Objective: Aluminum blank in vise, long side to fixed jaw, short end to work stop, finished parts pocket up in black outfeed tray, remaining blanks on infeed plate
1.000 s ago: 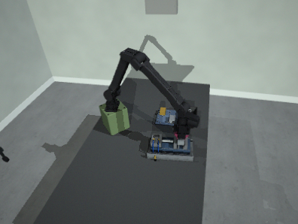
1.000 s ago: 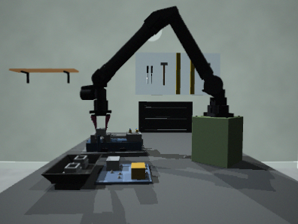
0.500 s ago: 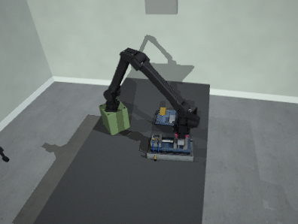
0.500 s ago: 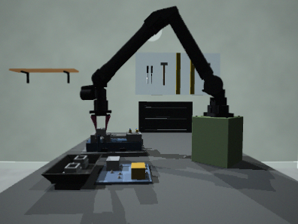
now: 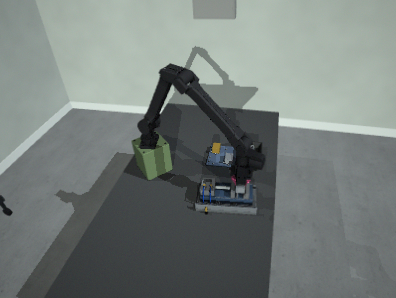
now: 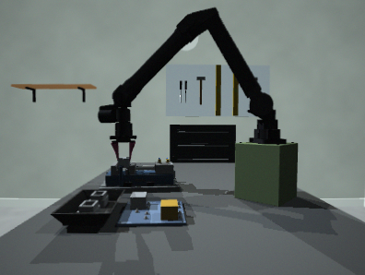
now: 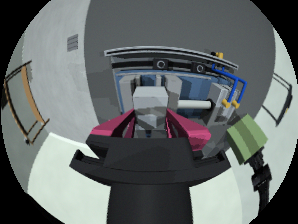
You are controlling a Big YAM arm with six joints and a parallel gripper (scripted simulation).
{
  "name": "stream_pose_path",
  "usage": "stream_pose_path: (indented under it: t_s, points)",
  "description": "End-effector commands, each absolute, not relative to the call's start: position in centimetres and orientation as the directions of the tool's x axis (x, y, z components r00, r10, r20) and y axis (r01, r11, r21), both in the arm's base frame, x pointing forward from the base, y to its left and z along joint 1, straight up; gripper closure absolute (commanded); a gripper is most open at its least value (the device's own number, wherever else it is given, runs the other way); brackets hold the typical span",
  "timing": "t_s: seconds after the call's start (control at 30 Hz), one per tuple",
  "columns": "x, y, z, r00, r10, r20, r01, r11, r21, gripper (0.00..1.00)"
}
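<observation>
The pincer (image 6: 123, 156) is closed on a gray block (image 7: 149, 106), half-spread around it, right over the vise (image 6: 140, 177) toward the counter's (image 6: 221, 240) far left edge. To seat it well, the arm should lower it level onto the two low bars, then slide its long side against the hoseless end block and its short end to the rod before letting go. The counter is dark, the walls pale, with a tool board (image 6: 171, 89) and a wooden shelf (image 6: 52, 86) behind.

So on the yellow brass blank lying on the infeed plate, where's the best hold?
Across its two long sides, coming straight down from above. The yellow brass blank lies flat on the infeed plate with its top free; the gray blank sits apart, probably leaving finger room.
</observation>
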State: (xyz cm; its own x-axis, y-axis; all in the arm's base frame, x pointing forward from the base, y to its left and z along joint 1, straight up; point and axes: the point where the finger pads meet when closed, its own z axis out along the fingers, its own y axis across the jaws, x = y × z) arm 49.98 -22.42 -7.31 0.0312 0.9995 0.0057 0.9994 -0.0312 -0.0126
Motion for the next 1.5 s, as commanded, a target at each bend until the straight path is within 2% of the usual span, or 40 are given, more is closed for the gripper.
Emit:
stream_pose_path:
  t_s: [0.0, 1.47]
  points:
    - [51.13, -23.58, -6.19, 0.031, 1.000, -0.007, 0.999, -0.030, 0.026, 1.00]
    - [51.09, -23.56, -6.36, 0.031, 1.000, -0.007, 0.999, -0.031, 0.024, 1.00]
